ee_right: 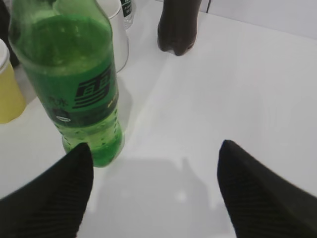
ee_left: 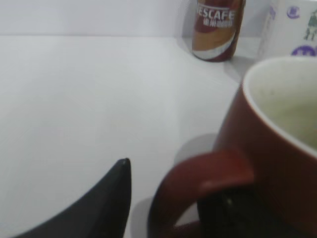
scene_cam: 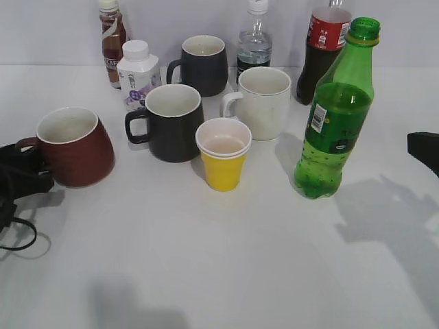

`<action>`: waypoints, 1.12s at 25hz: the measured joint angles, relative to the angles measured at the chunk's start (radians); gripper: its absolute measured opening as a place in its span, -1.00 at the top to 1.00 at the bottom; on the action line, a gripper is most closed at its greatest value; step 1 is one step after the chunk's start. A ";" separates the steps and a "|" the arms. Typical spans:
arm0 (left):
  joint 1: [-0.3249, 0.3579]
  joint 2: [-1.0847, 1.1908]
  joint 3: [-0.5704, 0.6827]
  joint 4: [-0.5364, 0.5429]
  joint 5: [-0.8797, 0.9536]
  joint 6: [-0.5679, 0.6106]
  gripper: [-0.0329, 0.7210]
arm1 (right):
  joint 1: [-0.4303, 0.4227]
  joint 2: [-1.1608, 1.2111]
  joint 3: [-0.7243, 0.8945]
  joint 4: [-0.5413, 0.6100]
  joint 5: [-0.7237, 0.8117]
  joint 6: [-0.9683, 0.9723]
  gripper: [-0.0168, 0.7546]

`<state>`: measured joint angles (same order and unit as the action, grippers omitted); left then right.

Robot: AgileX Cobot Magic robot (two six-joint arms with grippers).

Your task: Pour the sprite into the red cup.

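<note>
Your white tabletop (scene_cam: 226, 260) carried the full set of vessels, none of them overturned. The tall translucent green plastic sprite bottle (scene_cam: 336, 116) stood upright, cap on, ahead and to the left of your right gripper (ee_right: 153, 193); that gripper's two dark fingers (ee_right: 257, 193) were spread wide with bare table between them, touching nothing. The bottle lay just beyond the left finger, not between the pair.

The squat dark red ceramic cup (scene_cam: 74, 146) sat upright, directly against your left gripper (scene_cam: 24, 171). In the left wrist view its loop handle (ee_left: 198, 188) lay between one dark finger and a dark part below the cup body. That gripper was not yet clamped on the handle.

The black mugs, white mug (scene_cam: 263, 101) and small yellow paper cup (scene_cam: 223, 153) stood between the two tools.

Assessment: the step in hand was the reach for the red cup's handle; nothing appeared to have been poured. The next move calls for you to close the left gripper on the red cup's handle. The cap looked fitted and would likely need removing.
</note>
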<state>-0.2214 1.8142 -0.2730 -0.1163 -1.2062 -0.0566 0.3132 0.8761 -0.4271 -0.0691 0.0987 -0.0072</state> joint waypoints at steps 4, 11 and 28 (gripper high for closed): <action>0.001 0.031 -0.041 -0.004 0.000 0.000 0.02 | 0.000 0.000 0.000 0.000 0.000 0.000 -0.56; 0.011 0.086 -0.099 -0.001 0.001 0.000 0.37 | 0.000 0.003 0.000 -0.001 0.001 0.000 -0.56; 0.013 0.074 -0.133 0.028 0.040 0.011 0.74 | 0.000 0.003 0.000 0.105 0.066 0.000 -0.56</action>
<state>-0.2083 1.8886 -0.4063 -0.0884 -1.1664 -0.0460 0.3132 0.8794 -0.4271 0.0362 0.1646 -0.0072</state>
